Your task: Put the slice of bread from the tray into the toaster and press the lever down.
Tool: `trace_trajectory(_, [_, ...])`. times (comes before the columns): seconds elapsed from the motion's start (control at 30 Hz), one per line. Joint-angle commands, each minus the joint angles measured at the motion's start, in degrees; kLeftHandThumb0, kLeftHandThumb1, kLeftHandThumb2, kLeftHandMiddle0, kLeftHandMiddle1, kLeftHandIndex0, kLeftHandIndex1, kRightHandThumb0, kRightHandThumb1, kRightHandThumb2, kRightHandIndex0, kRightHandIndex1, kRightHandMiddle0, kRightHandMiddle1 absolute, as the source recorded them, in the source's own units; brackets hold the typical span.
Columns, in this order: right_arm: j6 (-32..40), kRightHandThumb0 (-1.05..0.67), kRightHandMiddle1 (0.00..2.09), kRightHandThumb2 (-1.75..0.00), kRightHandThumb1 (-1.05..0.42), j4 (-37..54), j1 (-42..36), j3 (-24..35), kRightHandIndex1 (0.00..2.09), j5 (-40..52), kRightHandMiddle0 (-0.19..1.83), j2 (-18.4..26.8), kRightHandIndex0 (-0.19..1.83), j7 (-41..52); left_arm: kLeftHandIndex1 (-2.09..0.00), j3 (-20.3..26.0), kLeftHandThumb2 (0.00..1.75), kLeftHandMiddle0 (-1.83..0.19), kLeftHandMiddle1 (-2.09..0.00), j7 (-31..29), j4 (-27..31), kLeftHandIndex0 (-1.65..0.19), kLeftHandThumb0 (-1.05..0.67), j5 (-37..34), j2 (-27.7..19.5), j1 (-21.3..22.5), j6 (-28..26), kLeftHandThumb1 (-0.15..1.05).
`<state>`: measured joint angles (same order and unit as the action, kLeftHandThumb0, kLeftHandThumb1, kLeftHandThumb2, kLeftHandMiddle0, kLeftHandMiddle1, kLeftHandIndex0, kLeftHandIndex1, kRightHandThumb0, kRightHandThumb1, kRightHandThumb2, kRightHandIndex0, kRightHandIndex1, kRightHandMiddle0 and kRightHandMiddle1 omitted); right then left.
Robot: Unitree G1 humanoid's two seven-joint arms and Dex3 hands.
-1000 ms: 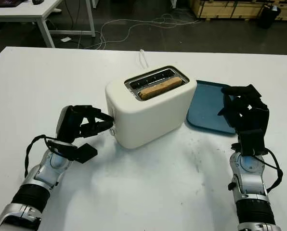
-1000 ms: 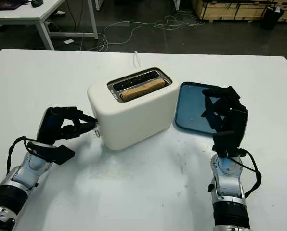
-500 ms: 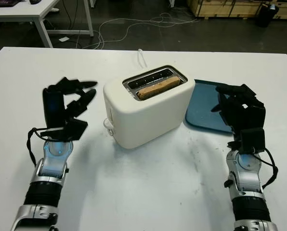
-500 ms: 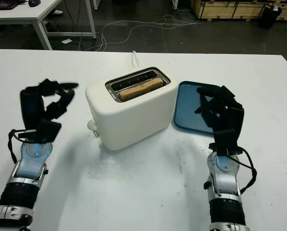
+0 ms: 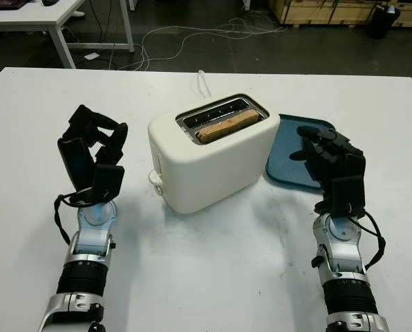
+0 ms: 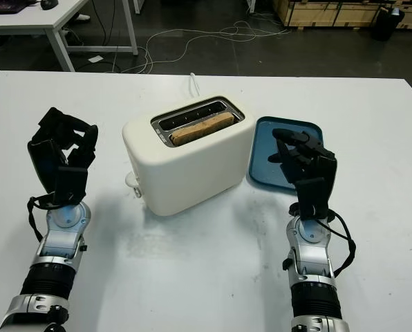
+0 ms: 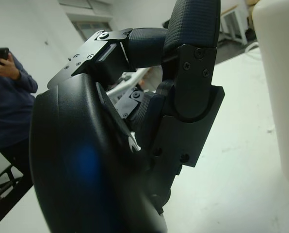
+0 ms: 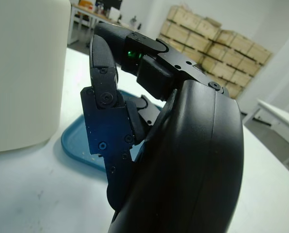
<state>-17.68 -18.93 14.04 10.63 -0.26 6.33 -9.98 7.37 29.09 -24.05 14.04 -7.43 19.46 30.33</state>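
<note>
Starting at your left: the left robot hand (image 5: 94, 155) is raised above the white worktop (image 5: 213, 270), well clear of the toaster, wrist upright and fingers (image 7: 188, 58) curled in on themselves with nothing in them. In the left wrist view you can also spot a person (image 7: 8, 102) in a dark top off past the worktop, holding up a phone (image 7: 0, 54).

Middle of the worktop you've got the cream toaster (image 5: 213, 159), sitting at a bit of an angle. The bread (image 5: 227, 126) is already down in the slot nearer you, only its top edge peeking out; the other slot has nothing showing in it. The lever (image 5: 155, 181) sits low on the toaster's left end, near the worktop. A white cord (image 5: 204, 81) trails off behind it toward the far edge.

Right beside the toaster is the blue tray (image 5: 289, 160), flat on the worktop with its near-left corner just beside the toaster's right end; can't tell if they actually touch.

Over on your right, the right robot hand (image 5: 330, 162) is held up over the tray's near edge, fingers (image 8: 105, 111) curled, gripping nothing.
</note>
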Motion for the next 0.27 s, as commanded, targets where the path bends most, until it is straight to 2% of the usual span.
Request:
trace_trajectory(0.0, [1.5, -0.47, 0.62, -0.18, -0.92, 1.2, 0.4, 0.4, 1.17, -0.1, 0.97, -0.4, 0.87, -0.9, -1.66, 0.0, 0.39, -1.01, -1.75, 0.3, -0.3, -0.76, -1.01, 0.1, 0.8, -0.1, -0.9, 0.92])
trace_trajectory(0.23, [1.6, -0.45, 0.82, -0.22, -0.92, 2.2, -0.2, 0.0, 1.24, -0.9, 0.91, -0.3, 0.88, -1.7, -1.63, -0.1, 0.37, -1.04, -1.75, 0.0, -1.5, -0.81, -0.99, -0.5, 1.7, 0.6, -0.1, 0.92])
